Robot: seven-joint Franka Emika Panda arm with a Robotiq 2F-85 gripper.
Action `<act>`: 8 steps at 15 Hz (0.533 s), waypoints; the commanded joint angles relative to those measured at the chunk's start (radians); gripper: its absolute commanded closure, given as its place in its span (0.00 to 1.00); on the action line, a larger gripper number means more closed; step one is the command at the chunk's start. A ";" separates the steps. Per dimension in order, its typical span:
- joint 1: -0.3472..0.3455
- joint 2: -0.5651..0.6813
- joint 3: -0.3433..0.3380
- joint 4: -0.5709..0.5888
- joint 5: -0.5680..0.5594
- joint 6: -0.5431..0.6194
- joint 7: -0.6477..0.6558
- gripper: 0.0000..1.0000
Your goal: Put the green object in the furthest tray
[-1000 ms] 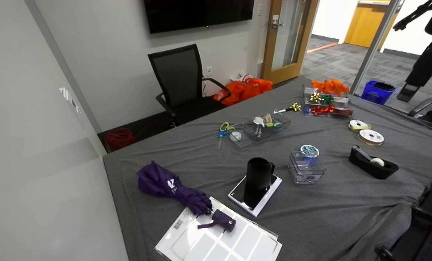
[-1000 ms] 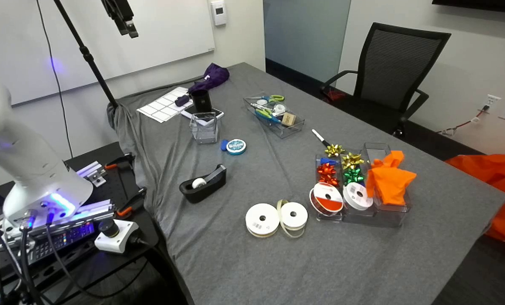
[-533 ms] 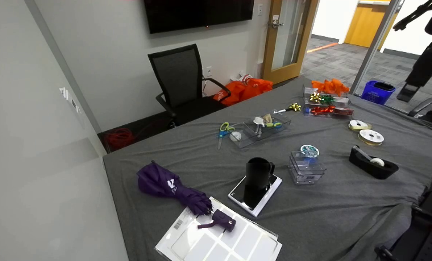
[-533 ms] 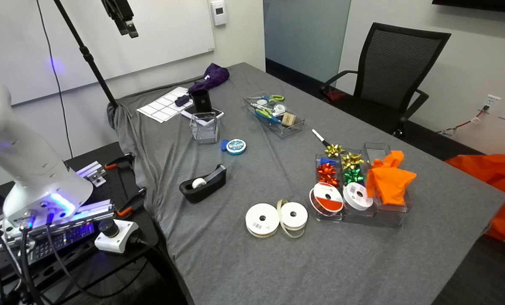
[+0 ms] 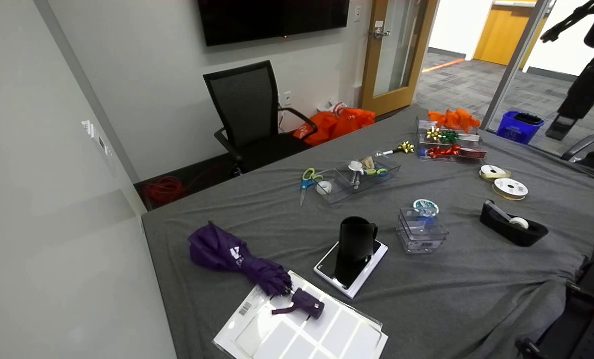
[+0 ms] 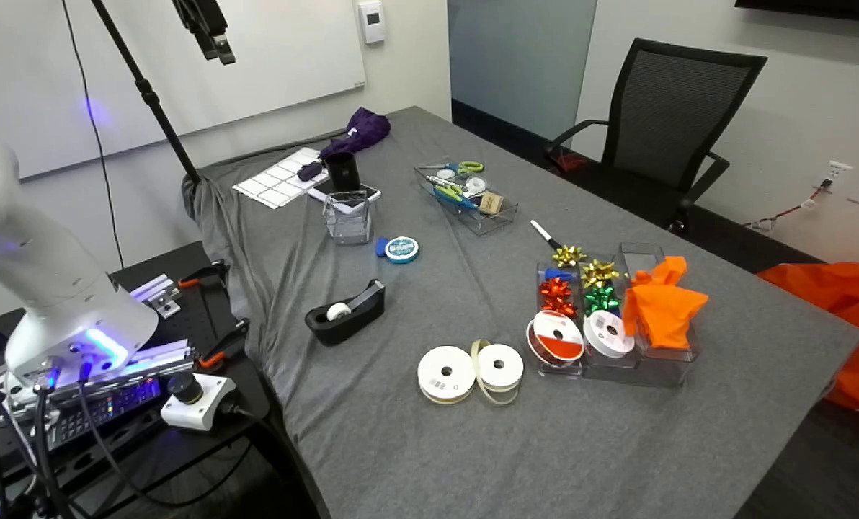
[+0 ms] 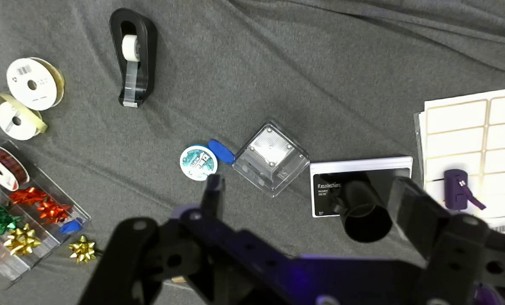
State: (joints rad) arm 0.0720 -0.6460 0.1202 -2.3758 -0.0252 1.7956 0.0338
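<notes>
The green object, a small round teal tin with a pale rim, lies flat on the grey cloth in both exterior views (image 5: 425, 207) (image 6: 401, 249) and in the wrist view (image 7: 198, 162). My gripper (image 7: 307, 184) is open and empty, high above the table. It also shows in both exterior views (image 5: 556, 82) (image 6: 218, 50). In the wrist view its left fingertip overlaps the tin's lower edge. Clear trays (image 6: 638, 373) stand side by side and hold bows, ribbon spools and orange cloth. Another clear tray (image 6: 503, 222) holds scissors and tape rolls.
A blue oval thing (image 7: 220, 151) lies between the tin and a clear tub (image 7: 271, 169). A black mug (image 6: 343, 171) stands on a boxed pad. A black tape dispenser (image 6: 346, 317) and white ribbon spools (image 6: 447, 357) lie nearby. An umbrella (image 5: 227, 254) lies farther off.
</notes>
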 commanded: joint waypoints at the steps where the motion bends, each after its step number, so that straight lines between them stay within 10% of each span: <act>1: 0.007 0.001 -0.005 0.002 -0.004 -0.002 0.004 0.00; 8: -0.032 0.051 -0.074 0.022 0.079 0.220 0.087 0.00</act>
State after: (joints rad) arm 0.0660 -0.6349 0.0837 -2.3740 0.0129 1.9254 0.1031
